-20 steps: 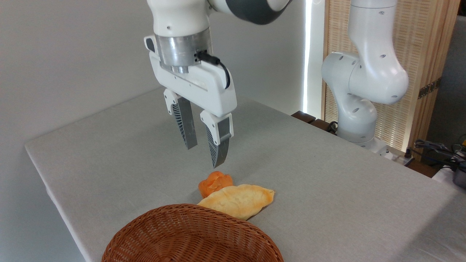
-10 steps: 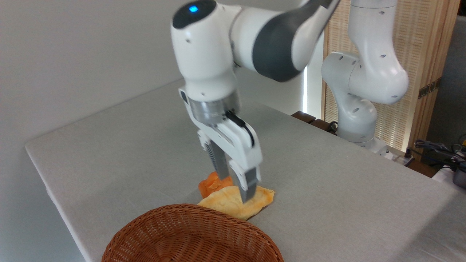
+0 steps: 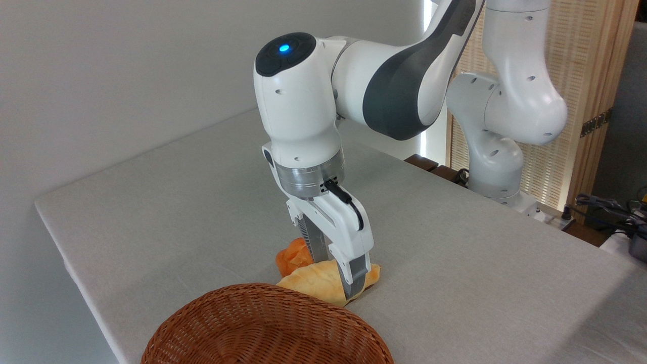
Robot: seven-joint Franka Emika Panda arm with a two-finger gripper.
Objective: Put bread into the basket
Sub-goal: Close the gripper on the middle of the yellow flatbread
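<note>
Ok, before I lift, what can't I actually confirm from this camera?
- Grip: the hand straddles the bread, but the near finger hides the contact; closure unclear.
- Basket: the bottom edge cuts off its near half, and the interior is unseen.
- Orange bun: partly behind the far finger and the bread; whether they touch is unclear.

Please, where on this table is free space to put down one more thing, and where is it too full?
Free: the wide bare table between the back wall and the gripper, and the stretch at right between the bread and the robot base. Crowded: the front, where bread, orange bun and basket lie close together under the fingers.
</note>
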